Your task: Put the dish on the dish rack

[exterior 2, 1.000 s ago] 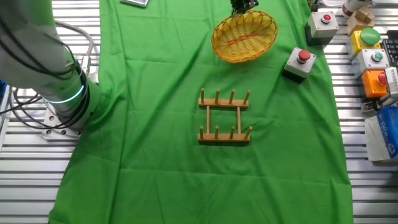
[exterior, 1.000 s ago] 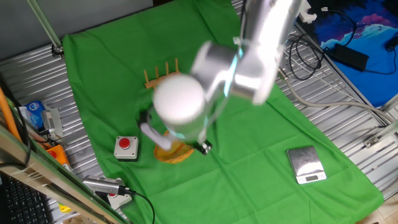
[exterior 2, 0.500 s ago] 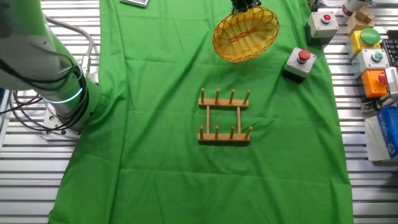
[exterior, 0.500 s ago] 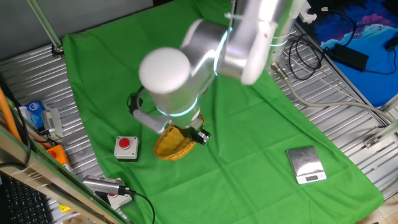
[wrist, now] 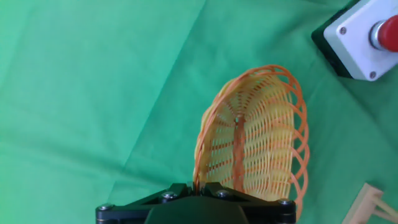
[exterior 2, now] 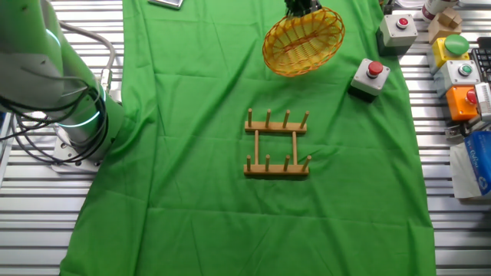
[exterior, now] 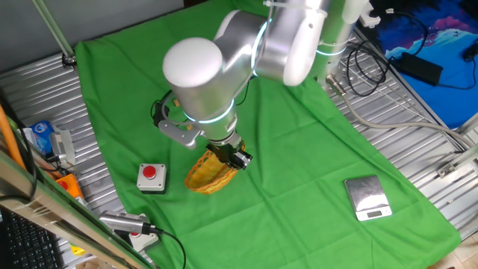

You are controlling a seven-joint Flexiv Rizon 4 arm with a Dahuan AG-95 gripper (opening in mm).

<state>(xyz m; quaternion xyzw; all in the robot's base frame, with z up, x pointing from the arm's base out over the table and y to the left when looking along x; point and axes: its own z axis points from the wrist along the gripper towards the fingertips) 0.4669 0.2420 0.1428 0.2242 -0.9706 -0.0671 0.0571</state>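
Observation:
The dish is a yellow woven wicker basket-plate with an orange-red centre streak. My gripper is shut on its rim and holds it tilted above the green cloth. It also shows in one fixed view under the arm, and in the hand view it stands on edge between my jaws. The dish rack is a small wooden rack with upright pegs, standing on the cloth nearer the middle; one corner shows in the hand view. The arm hides the rack in one fixed view.
A grey box with a red button sits beside the dish, also in the hand view. More button boxes line the right edge. A silver scale lies on the cloth. The arm's base stands at left.
The arm has turned slightly and lifted the dish, already held tilted off the cloth, a little higher. The rack has not moved.

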